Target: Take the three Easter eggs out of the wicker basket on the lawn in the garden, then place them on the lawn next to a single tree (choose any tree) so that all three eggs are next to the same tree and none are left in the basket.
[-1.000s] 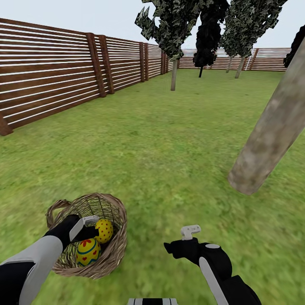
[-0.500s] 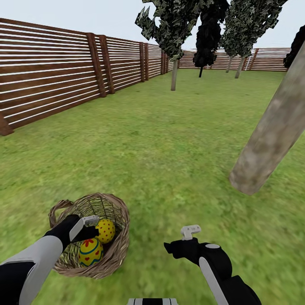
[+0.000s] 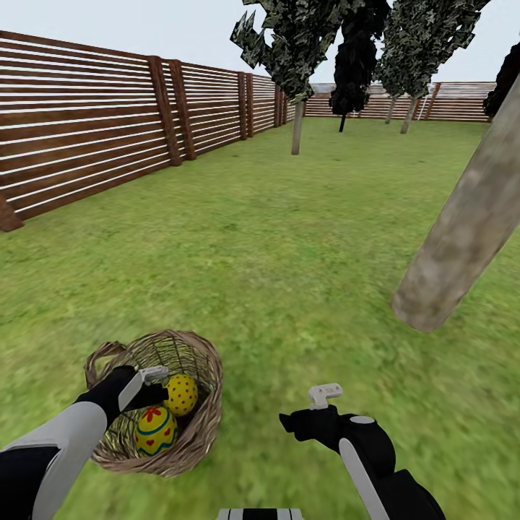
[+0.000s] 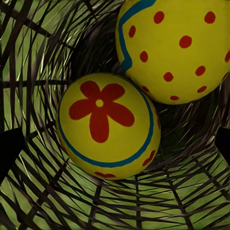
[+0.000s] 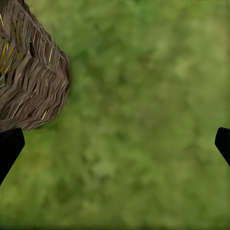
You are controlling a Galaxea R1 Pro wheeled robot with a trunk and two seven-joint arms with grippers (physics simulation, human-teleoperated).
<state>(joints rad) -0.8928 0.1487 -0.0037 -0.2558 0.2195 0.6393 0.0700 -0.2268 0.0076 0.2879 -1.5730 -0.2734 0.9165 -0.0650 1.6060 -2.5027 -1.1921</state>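
The wicker basket (image 3: 198, 426) sits on the lawn (image 3: 289, 238) at the lower left. Two yellow Easter eggs lie in it: a red-dotted egg (image 3: 180, 394) (image 4: 177, 48) and, beside it, an egg with a red flower (image 3: 155, 430) (image 4: 108, 125). My left gripper (image 3: 153, 386) (image 4: 115, 148) is inside the basket just above the eggs, open, its fingertips (image 4: 7, 148) wide apart and holding nothing. My right gripper (image 3: 307, 408) (image 5: 115, 143) hovers open over bare grass to the right of the basket (image 5: 28, 72). The tree's thick leaning trunk (image 3: 462, 224) meets the grass at the right.
A brown slat fence (image 3: 87, 137) runs along the left and the far side. Thin-trunked trees (image 3: 296, 123) and a dark narrow one (image 3: 354, 65) stand far back. Open grass lies between the basket and the leaning trunk.
The basket and its two eggs have shifted slightly to the right. Both arms have hardly moved.
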